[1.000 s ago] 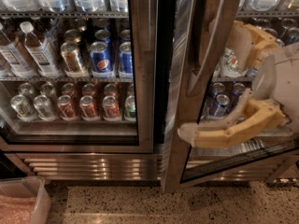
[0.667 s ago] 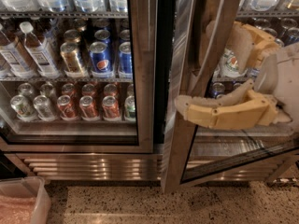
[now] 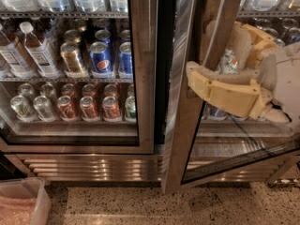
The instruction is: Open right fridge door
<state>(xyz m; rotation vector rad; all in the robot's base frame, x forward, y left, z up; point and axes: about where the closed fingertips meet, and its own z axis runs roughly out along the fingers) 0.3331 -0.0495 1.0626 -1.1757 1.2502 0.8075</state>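
Observation:
The right fridge door is a tall glass pane in a brushed steel frame. It stands ajar, its free edge swung out towards me and its bottom rail slanting up to the right. My tan gripper reaches in from the right across the glass. Its tip rests at the inner side of the door's steel upright, about mid-height. A green-and-white can and blue cans show through the glass behind it.
The left twin door is closed, with Pepsi cans, red cans and bottles behind it. A steel grille runs below. A clear plastic bin sits on the speckled floor at bottom left.
My gripper has stayed at about the same height by the door's steel upright. The door's position looks about the same.

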